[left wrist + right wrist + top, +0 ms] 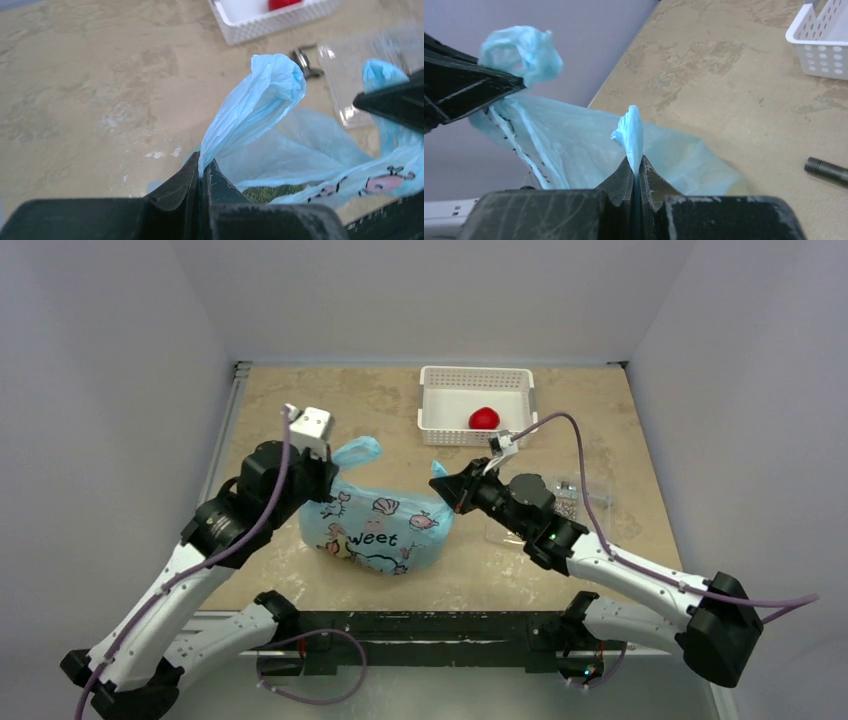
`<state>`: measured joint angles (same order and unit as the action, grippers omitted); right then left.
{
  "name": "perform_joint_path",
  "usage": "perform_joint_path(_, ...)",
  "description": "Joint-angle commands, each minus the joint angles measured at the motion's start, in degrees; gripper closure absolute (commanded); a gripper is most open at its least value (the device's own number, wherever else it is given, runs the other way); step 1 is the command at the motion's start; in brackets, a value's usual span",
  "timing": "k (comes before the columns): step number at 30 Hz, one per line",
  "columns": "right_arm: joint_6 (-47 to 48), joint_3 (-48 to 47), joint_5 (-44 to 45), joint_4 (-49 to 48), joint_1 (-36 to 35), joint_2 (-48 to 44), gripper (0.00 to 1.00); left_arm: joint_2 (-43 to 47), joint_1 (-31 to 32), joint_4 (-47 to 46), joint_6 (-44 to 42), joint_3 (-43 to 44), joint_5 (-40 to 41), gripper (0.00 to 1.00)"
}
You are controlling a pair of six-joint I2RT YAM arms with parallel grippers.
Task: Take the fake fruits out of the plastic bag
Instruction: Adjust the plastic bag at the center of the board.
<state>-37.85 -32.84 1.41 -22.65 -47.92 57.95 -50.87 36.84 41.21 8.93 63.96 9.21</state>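
The light-blue plastic bag (380, 525), printed with sea creatures and "sweet", sits bulging at the table's middle. My left gripper (325, 475) is shut on its left handle (260, 95). My right gripper (447, 490) is shut on its right handle (630, 134). Both handles are held up and apart. A dull-green bumpy fruit (275, 192) shows through the bag's mouth in the left wrist view. A red apple (484, 418) lies in the white perforated basket (440, 410) at the back. The other fruits are hidden inside the bag.
A clear flat box of small metal parts (575, 490) lies right of the blue bag, under my right arm. A small dark metal part (826, 170) lies on the table near it. The basket also shows in the left wrist view (265, 22).
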Motion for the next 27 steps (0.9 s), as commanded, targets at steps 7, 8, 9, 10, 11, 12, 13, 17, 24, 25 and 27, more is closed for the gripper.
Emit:
perform_joint_path(7,9.3,-13.8,0.8,8.2,0.2,5.2,1.00,-7.5,-5.1,5.9,22.8,12.0,23.9,1.00)
perform_joint_path(8,10.6,-14.9,0.3,8.9,0.2,5.4,1.00,-9.7,-7.5,7.6,24.5,14.3,21.5,1.00)
perform_joint_path(9,12.0,-16.0,-0.1,9.5,0.3,5.6,1.00,-11.5,-10.0,8.1,26.0,16.0,18.4,1.00)
perform_joint_path(10,13.3,-17.0,-0.2,10.5,0.3,5.8,1.00,-13.2,-11.9,7.4,26.9,17.1,13.7,1.00)
perform_joint_path(11,14.3,-18.2,0.0,11.6,0.3,6.1,1.00,-14.8,-13.6,5.9,26.8,18.6,10.1,1.00)
perform_joint_path(12,15.3,-19.4,-0.1,12.6,0.3,6.6,1.00,-16.4,-14.8,5.6,26.8,20.7,8.0,1.00)
perform_joint_path(13,16.2,-20.6,-0.9,13.5,0.3,7.1,1.00,-18.3,-15.4,6.2,26.9,23.3,7.2,1.00)
perform_joint_path(17,20.4,-22.7,-7.5,15.8,0.1,8.2,1.00,-22.3,-17.0,8.6,26.3,29.7,4.1,1.00)
perform_joint_path(24,20.9,-14.5,-16.1,12.0,-4.1,6.5,1.00,-20.3,-21.9,4.0,24.4,22.2,-1.6,1.00)
perform_joint_path(25,20.3,-12.5,-17.4,10.3,-5.0,6.4,1.00,-20.0,-22.7,3.2,24.0,20.7,-2.6,1.00)
perform_joint_path(27,17.8,-7.8,-19.4,6.4,-5.8,6.5,1.00,-19.4,-24.6,1.3,22.8,17.7,-4.6,1.00)
